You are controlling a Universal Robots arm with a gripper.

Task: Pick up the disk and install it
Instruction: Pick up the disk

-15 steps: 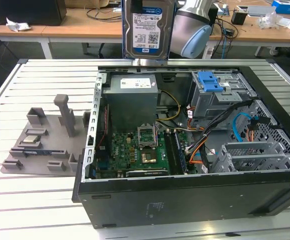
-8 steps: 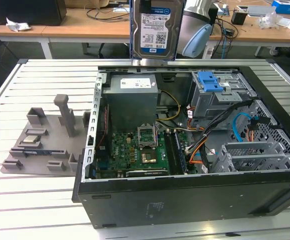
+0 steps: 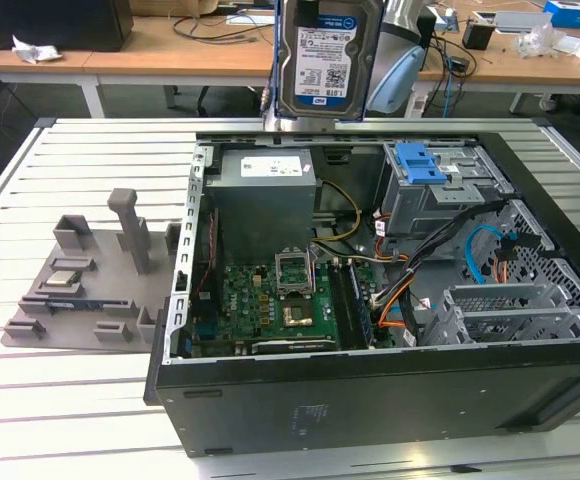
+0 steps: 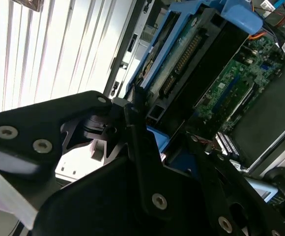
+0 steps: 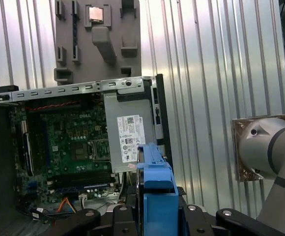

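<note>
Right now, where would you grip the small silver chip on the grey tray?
Likely two opposite edges of the chip, coming straight down from above. It lies flat, framed by raised walls of the grey tray, so only its top looks open to approach.

The exterior view overlooks the open computer case point(image 3: 370, 400); both wrist views peer closely past my gripper point(image 5: 157, 221) onto its motherboard point(image 5: 73, 142) point(image 4: 241, 83).

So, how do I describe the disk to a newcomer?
Find the open black computer case. Above its far edge the disk hangs upright in the air. Its barcode label on silver metal sets it apart from the blue-topped drive bay inside.
</note>
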